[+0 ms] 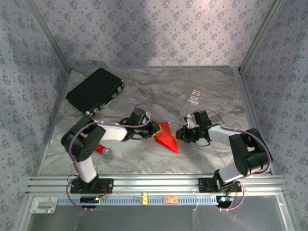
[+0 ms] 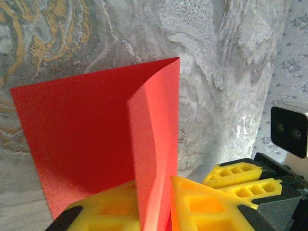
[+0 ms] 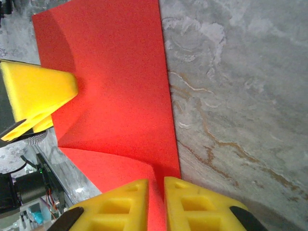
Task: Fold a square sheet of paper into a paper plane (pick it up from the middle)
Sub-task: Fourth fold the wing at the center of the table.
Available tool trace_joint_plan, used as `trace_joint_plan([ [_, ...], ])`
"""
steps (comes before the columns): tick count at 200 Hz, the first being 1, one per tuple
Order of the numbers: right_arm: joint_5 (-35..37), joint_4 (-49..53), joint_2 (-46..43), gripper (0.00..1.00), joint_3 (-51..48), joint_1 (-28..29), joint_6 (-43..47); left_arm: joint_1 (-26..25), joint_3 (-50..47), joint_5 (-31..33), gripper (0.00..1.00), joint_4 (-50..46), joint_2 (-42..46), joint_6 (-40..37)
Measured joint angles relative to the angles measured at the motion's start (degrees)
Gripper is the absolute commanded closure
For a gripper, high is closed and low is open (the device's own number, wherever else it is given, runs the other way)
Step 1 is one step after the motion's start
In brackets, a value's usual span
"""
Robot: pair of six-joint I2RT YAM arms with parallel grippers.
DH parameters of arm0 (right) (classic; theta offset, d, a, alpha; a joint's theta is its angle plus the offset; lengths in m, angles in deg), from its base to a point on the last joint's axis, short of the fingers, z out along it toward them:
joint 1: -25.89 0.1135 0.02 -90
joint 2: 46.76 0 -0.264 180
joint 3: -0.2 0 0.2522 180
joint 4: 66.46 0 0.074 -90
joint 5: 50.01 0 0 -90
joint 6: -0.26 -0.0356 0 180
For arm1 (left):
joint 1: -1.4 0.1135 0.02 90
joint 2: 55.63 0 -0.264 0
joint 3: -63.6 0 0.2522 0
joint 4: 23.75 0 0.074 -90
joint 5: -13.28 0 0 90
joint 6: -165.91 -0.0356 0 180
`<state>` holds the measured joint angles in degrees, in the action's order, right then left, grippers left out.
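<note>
Here we are in the middle of the top view. The paper is up off the table and strung between the two arms, already bent into a loose V. We'd call this the first fold, the centre crease, with the plane shape itself not yet begun.

The left gripper comes in from the left. On its own camera, at bottom centre, the yellow fingers are closed on a standing flap of paper, a firm pinch by the look of it. The right gripper meets the sheet from the right. On its wrist camera the two pads sit close together with the paper's edge in the slit between them, but we cannot tell whether they truly clamp it.

Next, we reckon, the two halves need bringing edge to edge. Then the sheet goes down flat so the fold can be pressed sharp. One side must hold firm so the thin sheet doesn't slip or skew.

Any writing? The two small cards right of centre carry marks too small to read. The same goes for the pale markings on the black case at upper left.
</note>
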<state>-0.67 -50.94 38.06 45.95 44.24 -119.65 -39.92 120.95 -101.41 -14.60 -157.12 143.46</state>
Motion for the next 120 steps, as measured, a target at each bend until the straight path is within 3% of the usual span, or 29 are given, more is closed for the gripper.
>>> trace_joint_plan([
  [35,2.4,3.0,-3.4,0.69,0.0,0.3,1.2,0.1,0.0,0.0,0.91,0.1,0.0,0.0],
  [120,10.0,7.7,-8.1,0.64,0.1,3.2,1.9,0.8,4.3,0.0,0.89,-3.5,0.0,-3.7],
])
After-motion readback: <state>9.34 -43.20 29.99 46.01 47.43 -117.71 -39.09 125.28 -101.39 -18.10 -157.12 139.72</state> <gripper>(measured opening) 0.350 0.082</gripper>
